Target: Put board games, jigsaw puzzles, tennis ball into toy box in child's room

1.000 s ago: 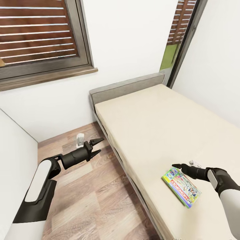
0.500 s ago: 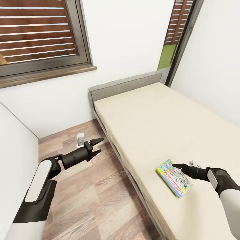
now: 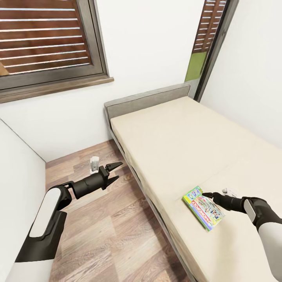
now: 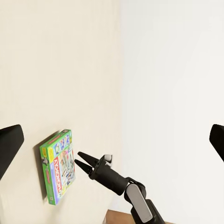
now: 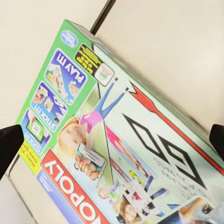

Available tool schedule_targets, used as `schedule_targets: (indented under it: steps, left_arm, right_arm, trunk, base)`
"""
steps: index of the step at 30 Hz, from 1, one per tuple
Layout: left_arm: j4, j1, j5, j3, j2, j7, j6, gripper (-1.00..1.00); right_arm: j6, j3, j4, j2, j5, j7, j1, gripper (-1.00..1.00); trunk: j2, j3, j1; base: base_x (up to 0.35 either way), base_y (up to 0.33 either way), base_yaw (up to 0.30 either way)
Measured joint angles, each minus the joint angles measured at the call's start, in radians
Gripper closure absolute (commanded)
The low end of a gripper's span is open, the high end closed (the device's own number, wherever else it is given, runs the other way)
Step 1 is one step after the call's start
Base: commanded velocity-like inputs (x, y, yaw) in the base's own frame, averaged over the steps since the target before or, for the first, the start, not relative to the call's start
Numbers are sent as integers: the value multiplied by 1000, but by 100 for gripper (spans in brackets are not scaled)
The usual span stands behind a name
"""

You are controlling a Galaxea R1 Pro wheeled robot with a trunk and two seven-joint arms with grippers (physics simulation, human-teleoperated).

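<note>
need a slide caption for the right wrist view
Open right pincer poised just above the Monopoly board game lying flat on the beige bed.

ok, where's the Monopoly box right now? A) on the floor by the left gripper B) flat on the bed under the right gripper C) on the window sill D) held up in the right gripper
B: the Monopoly box lies flat on the bed, with the open right gripper over its edge.

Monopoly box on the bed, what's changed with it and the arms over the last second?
The whole head view shifted, so the camera moved: the Monopoly box now sits further left and higher in the picture, under the right end effector, whose tips have come over its near edge. Nothing was grasped or released. The box lies flat on the bed; the left end effector stays open over the floor.
</note>
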Motion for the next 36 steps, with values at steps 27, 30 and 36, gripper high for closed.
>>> schedule_targets:
  steps: [27,30,36]
  left_arm:
    - [0,0,-2,0,0,0,0,-100]
    - [0,0,-2,0,0,0,0,-100]
    - [0,0,-3,0,0,0,0,-100]
  right_arm:
    - [0,1,0,0,0,0,0,-100]
    - [0,1,0,0,0,0,0,-100]
    - [0,1,0,0,0,0,0,-100]
  trunk:
    - [0,0,0]
    - [0,0,0]
    - [0,0,0]
  base:
    - [-1,-1,167]
    - [0,0,72]
    - [0,0,38]
